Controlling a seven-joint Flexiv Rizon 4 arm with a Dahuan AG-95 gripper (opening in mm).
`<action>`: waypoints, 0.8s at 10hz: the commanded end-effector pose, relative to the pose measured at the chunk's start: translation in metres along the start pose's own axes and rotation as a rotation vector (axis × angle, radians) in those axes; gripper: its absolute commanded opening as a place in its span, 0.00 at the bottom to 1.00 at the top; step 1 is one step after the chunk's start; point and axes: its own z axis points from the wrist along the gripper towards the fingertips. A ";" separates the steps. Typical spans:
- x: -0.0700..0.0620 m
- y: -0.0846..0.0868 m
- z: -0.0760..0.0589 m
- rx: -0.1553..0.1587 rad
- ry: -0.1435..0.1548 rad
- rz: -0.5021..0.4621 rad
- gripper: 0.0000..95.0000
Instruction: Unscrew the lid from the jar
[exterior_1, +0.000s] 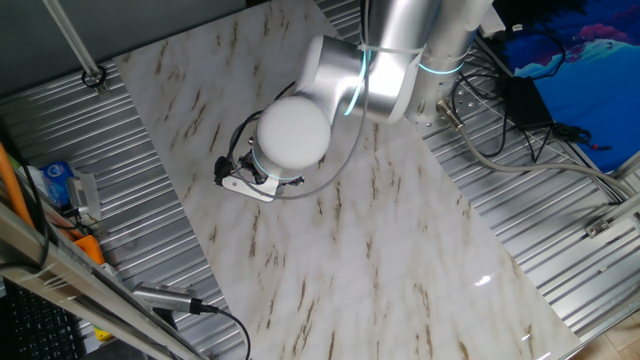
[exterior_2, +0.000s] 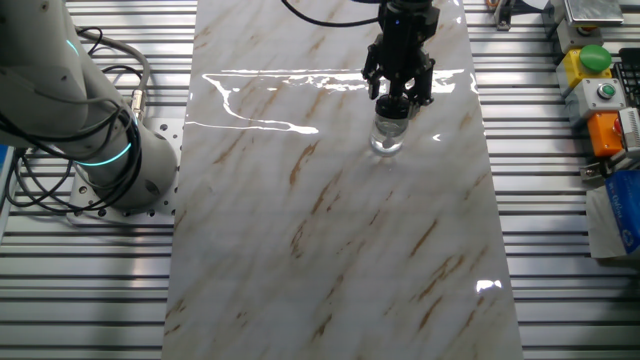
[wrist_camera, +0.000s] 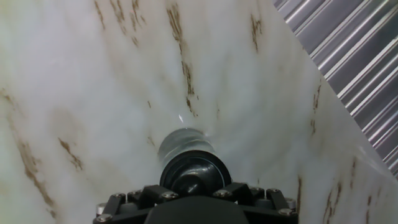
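Note:
The jar (exterior_2: 388, 138) stands upright on the marble tabletop (exterior_2: 330, 230), far from the arm's base. Its body is clear and whitish. The black lid (exterior_2: 392, 108) sits on top of it. My black gripper (exterior_2: 397, 100) is held at a tilt over the jar, with its fingers on either side of the lid, wide open. In the hand view the lid (wrist_camera: 193, 169) fills the space right below my gripper (wrist_camera: 193, 190), and the clear jar (wrist_camera: 181, 140) shows beyond it. In one fixed view my wrist (exterior_1: 292, 132) hides both the jar and the lid.
Ribbed metal rails (exterior_2: 560, 240) flank the marble top on both sides. Boxes with coloured buttons (exterior_2: 595, 75) sit at the far right edge. The arm's base and cables (exterior_2: 90, 150) are at the left. A cable loops beside the wrist (exterior_1: 240, 135).

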 end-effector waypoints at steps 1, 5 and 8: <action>0.001 0.000 -0.001 -0.018 -0.031 0.000 0.80; 0.001 0.002 -0.006 -0.041 -0.060 0.009 0.80; 0.003 0.005 -0.013 -0.066 -0.081 0.013 0.80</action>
